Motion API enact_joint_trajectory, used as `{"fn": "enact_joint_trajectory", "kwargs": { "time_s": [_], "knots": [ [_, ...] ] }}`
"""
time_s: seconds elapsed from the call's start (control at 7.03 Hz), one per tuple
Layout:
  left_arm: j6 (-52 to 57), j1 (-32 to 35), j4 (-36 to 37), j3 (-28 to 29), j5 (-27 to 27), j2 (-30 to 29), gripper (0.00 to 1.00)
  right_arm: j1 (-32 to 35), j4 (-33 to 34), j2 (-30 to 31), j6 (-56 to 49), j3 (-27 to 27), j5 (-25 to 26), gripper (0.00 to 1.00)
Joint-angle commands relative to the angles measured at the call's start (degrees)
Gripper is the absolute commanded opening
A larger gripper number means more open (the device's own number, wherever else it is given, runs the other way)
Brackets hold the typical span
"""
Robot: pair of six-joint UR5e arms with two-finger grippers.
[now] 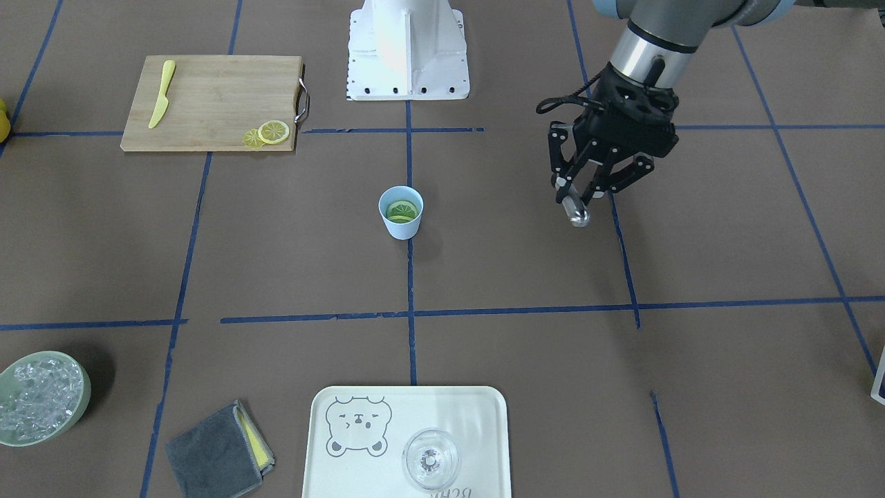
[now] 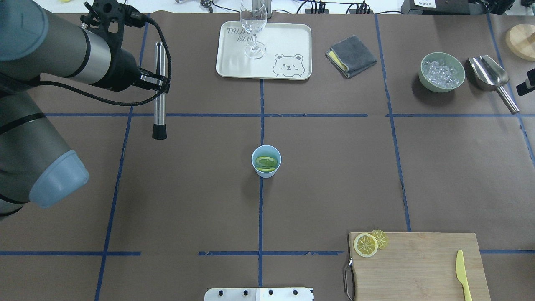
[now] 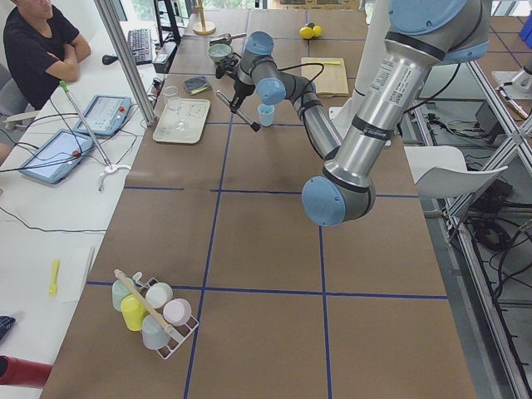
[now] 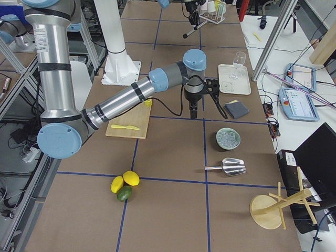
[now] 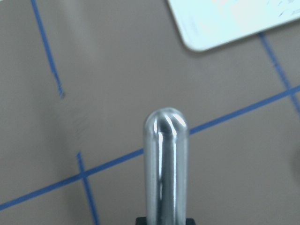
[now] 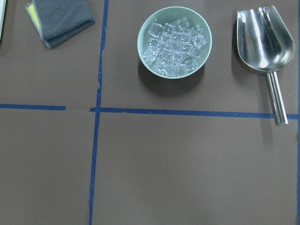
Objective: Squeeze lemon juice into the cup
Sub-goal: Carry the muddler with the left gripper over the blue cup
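The light-blue cup (image 1: 401, 228) stands at the table's middle, also in the overhead view (image 2: 266, 172). Lime slices (image 1: 401, 209) lie inside it. Two lemon slices (image 2: 365, 244) lie on the corner of a wooden cutting board (image 2: 418, 263). My left gripper (image 1: 593, 188) hangs above the table, well off to the cup's side, shut on a metal muddler (image 2: 159, 83) with a black tip. The muddler's rounded end fills the left wrist view (image 5: 165, 159). My right gripper (image 4: 193, 107) shows only in the exterior right view, high above the table; it is open.
A yellow plastic knife (image 2: 463, 274) lies on the board. A white tray (image 2: 288, 37) holds a clear stemmed glass (image 2: 253, 25). A grey cloth (image 2: 351, 55), a green bowl of ice (image 6: 174, 41) and a metal scoop (image 6: 264, 44) lie at the far right.
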State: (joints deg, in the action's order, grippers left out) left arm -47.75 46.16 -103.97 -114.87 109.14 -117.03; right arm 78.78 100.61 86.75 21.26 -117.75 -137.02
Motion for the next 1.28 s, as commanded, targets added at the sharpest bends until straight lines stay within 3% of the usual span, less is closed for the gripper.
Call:
{"fn": "enact_joint_trajectory", "kwargs": {
  "time_s": [0.0,0.14,0.28,0.43,0.71,0.85,1.14],
  "knots": [
    [-4.54,-1.33,-18.82,-0.78,-2.27,2.22,0.00,1.72,-0.07,1.83,-0.43,0.42,0.09,1.00],
    [-4.55,-2.81,-28.13,-1.05,-6.62,5.37,0.00,1.73,-0.07,1.84,-0.43,0.42,0.09,1.00],
    [-4.72,-10.22,-33.44,-1.05,-17.89,8.54,0.00,1.73,-0.07,2.02,-0.43,0.42,0.09,1.00],
    [-7.07,-19.95,-34.89,-0.97,-33.23,8.92,0.00,1.82,-0.07,2.19,-0.43,0.42,-0.09,1.00],
    [-10.17,-30.64,-34.47,-0.97,-50.52,7.78,0.00,1.82,-0.07,2.72,-0.43,0.42,0.00,1.00],
    [-10.26,-32.60,-34.38,-1.14,-55.74,7.08,0.00,1.99,-0.07,2.81,-0.43,0.33,-0.09,1.00],
    [-10.17,-33.76,-29.14,0.43,-57.99,2.63,0.00,2.17,0.02,2.98,-0.43,0.24,-0.09,1.00]
  ]
}}
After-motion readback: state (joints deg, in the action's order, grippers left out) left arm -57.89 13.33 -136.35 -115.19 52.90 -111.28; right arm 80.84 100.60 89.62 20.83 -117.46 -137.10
